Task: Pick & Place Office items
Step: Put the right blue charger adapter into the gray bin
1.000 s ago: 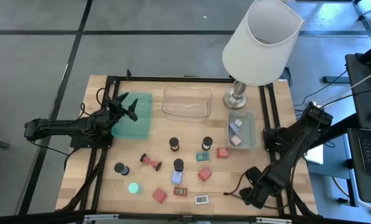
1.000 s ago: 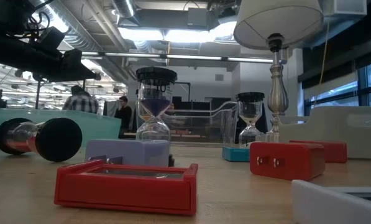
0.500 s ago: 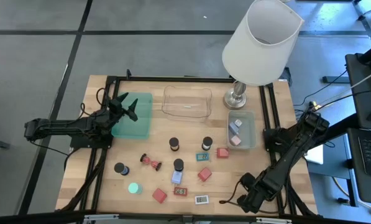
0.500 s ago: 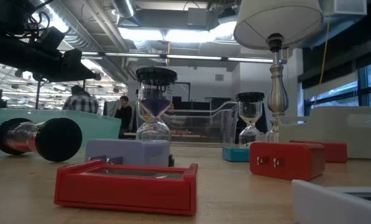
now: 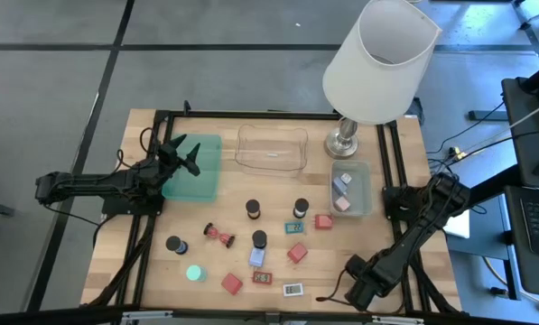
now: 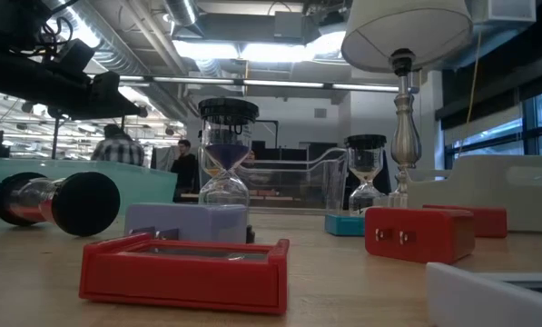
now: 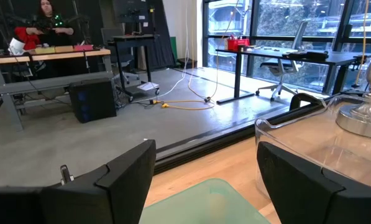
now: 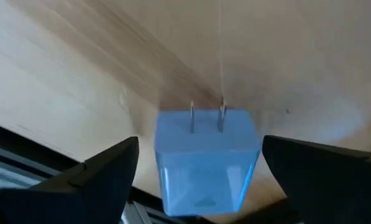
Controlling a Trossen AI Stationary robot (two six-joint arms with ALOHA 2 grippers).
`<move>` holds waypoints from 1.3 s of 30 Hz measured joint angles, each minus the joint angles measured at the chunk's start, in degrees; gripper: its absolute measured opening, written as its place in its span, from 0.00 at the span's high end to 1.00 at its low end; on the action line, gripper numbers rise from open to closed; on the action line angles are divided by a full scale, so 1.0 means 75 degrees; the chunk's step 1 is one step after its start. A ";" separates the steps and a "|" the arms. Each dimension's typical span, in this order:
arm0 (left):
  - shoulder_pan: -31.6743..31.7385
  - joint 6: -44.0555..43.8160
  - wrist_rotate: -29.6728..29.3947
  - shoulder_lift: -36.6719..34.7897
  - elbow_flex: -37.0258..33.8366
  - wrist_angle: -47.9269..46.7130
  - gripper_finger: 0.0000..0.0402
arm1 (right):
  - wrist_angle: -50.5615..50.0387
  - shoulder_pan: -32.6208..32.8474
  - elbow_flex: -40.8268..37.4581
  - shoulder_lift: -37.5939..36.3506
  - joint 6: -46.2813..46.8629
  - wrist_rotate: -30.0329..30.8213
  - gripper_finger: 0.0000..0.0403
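Office items lie scattered mid-table: black-capped cylinders [image 5: 253, 209], a red block [image 5: 232, 283], a blue block [image 5: 257, 257], a flat labelled rectangle [image 5: 292, 290] and a green disc [image 5: 194, 273]. My right gripper [image 5: 334, 291] is low at the near edge, right of the labelled rectangle. It is open, with a finger on either side of a pale blue two-pronged plug block [image 8: 205, 155] that lies on the wood; neither finger touches it. My left gripper [image 5: 184, 154] hovers open over the green tray [image 5: 197, 171].
A clear tray [image 5: 271, 149] and a grey tray [image 5: 350, 188] holding a few bits sit toward the far side. The white-shaded lamp [image 5: 380, 60] stands at the far right. Black frame rails [image 5: 391, 194] run along the table's sides. People show in the room behind.
My right arm has moved mostly downward, bringing its gripper closer to the labelled rectangle. The left arm and the items have kept still.
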 joint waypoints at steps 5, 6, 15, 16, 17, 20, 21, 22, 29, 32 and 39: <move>0.0000 0.0000 -0.0001 0.0000 -0.0002 0.0000 0.31 | 0.0010 0.0025 0.0000 0.0002 0.0128 -0.0251 0.24; -0.0001 0.0000 0.0000 -0.0001 -0.0002 0.0000 0.31 | 0.0019 0.0042 0.0000 0.0002 0.0149 -0.0261 0.27; -0.0003 0.0000 -0.0001 0.0000 -0.0002 0.0000 0.31 | 0.0017 0.0052 0.0003 -0.0019 0.0392 -0.0291 0.48; 0.0000 0.0000 0.0000 0.0000 -0.0001 0.0000 0.31 | 0.0016 0.0052 0.0001 -0.0036 0.0431 -0.0284 0.48; 0.0000 0.0000 -0.0001 -0.0003 -0.0002 0.0000 0.31 | 0.0009 0.0052 0.0000 -0.0075 0.0477 -0.0283 0.48; -0.0003 0.0000 -0.0001 -0.0001 0.0000 0.0000 0.31 | -0.0068 0.0039 0.0062 -0.0297 0.0597 -0.0089 0.48; -0.0002 0.0000 0.0000 -0.0001 0.0001 0.0000 0.31 | -0.0147 0.0008 0.0119 -0.0393 0.0587 0.0072 0.48; -0.0002 -0.0002 -0.0001 -0.0001 -0.0001 0.0000 0.31 | -0.0260 -0.0032 0.0187 -0.0525 0.0568 0.0275 0.48; -0.0003 0.0000 0.0002 -0.0003 -0.0002 0.0000 0.31 | -0.2588 -0.0526 0.1059 -0.1463 0.0097 0.3003 0.46; -0.0002 0.0000 -0.0001 -0.0001 0.0001 0.0000 0.31 | -0.4032 -0.0884 0.1327 -0.1750 -0.0006 0.4103 0.46; 0.0000 0.0000 -0.0001 0.0000 0.0001 0.0000 0.31 | -0.6234 -0.2321 0.1171 -0.1956 -0.0782 0.5203 0.46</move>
